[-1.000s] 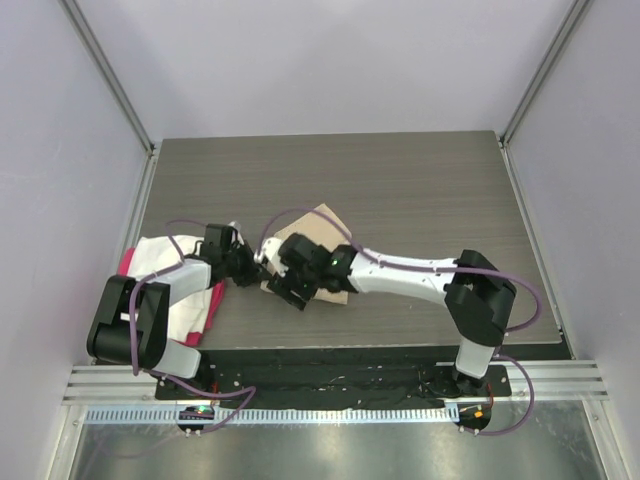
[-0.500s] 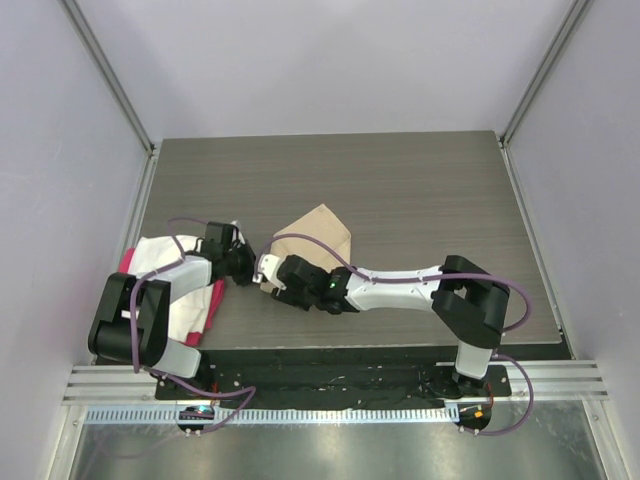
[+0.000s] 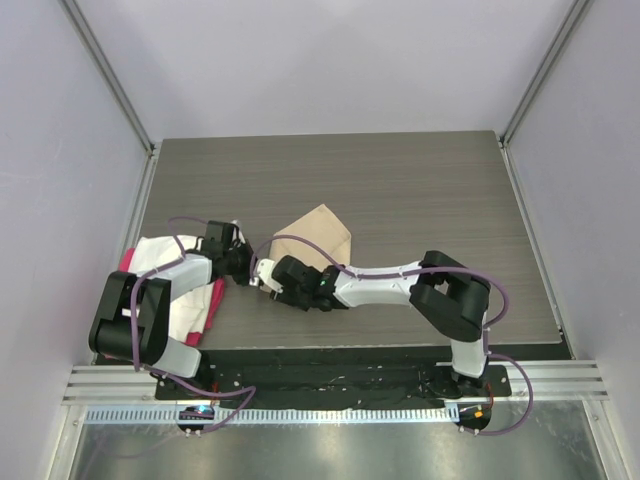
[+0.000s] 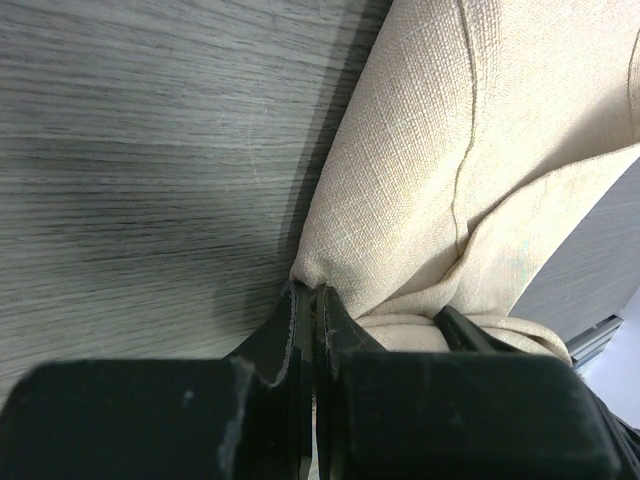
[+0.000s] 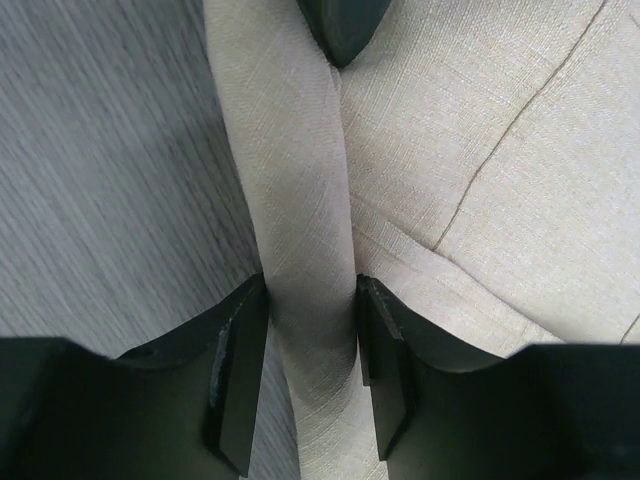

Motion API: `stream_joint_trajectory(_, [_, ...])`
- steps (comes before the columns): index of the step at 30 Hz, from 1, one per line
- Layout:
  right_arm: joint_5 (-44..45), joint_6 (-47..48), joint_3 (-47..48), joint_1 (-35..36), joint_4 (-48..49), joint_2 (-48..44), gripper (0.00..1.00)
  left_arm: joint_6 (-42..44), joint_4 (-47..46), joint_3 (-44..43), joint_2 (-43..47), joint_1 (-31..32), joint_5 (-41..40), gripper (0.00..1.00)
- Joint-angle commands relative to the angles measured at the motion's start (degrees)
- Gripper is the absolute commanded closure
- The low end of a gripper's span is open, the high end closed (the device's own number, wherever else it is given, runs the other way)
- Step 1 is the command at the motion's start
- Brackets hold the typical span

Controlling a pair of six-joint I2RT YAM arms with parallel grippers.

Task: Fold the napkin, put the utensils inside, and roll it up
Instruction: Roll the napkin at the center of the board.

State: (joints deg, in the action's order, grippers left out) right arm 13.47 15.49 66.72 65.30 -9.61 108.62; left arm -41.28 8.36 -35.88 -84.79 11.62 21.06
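Right wrist: napkin (image 5: 300, 200) fold lies between fingers (image 5: 235, 380) of right pincer (image 5: 305, 300), apparently touching both.

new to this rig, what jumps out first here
Both pairs of jaws meet at the near left corner of the beige napkin. The left jaws are shut on that corner; the right jaws grip a raised fold beside it. A pile of white and pink-red cloths lies at the left edge of the table.

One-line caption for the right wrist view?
Right gripper pinching a raised fold of the napkin on the grey table.
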Motion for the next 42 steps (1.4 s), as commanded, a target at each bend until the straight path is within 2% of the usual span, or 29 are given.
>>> stream_joint_trajectory(1, [-5.5, -1.7, 4.7, -2.5, -4.1, 2.1, 0.55, 2.2, 0.2, -1.5, -0.3, 0.2, 0.9, 1.0])
stream_joint_trajectory(3, [-9.5, -2.6, 5.9, -3.2, -7.3, 2.7, 0.62, 2.3, 0.0, -1.8, 0.2, 0.2, 1.0, 1.0])
stream_joint_trajectory(5, [-12.7, -3.3, 6.1, -4.4, -9.7, 2.9, 0.68, 2.3, 0.1, -2.5, 1.0, 0.1, 0.6, 0.94])
stream_joint_trajectory(6, [-15.6, -3.8, 6.6, -4.9, -10.7, 3.3, 0.69, 2.3, 0.3, -2.7, 1.3, 0.1, 0.2, 0.85])
stream_joint_trajectory(8, [-21.2, -5.5, 7.1, -6.8, -13.3, 3.7, 0.73, 2.3, 0.9, -3.5, 2.4, 0.1, -1.1, 0.75])
stream_joint_trajectory(9, [-22.9, -6.1, 7.5, -7.5, -14.0, 3.8, 0.75, 2.3, 1.0, -3.8, 2.9, 0.1, -1.7, 0.65])
stream_joint_trajectory(12, [-31.4, -8.4, 8.8, -10.0, -16.9, 4.8, 0.77, 2.4, 1.7, -4.1, 5.0, 0.1, -4.1, 0.48])
stream_joint_trajectory(15, [-37.6, -10.1, 11.0, -12.0, -20.4, 6.4, 0.78, 2.5, 2.1, -3.3, 7.5, 0.1, -7.0, 0.4])
stream_joint_trajectory(19, [-44.6, -11.4, 14.3, -14.1, -24.2, 8.4, 0.78, 2.5, -0.3, 0.6, 11.8, 0.2, -8.3, 0.39])
stream_joint_trajectory(24, [-52.6, -13.0, 20.2, -16.9, -29.9, 13.7, 0.79, 1.7, -8.0, 6.7, 18.8, 0.2, -3.7, 0.4])
stream_joint_trajectory(28, [-54.9, -13.3, 25.0, -18.2, -34.9, 17.6, 0.79, 2.1, -14.8, 11.0, 21.6, 0.2, -0.1, 0.41])
stream_joint_trajectory(42, [-58.8, -19.0, 30.1, -21.4, -36.6, 25.1, 0.79, 0.2, -22.8, 16.9, 19.2, 0.5, 1.7, 0.58])
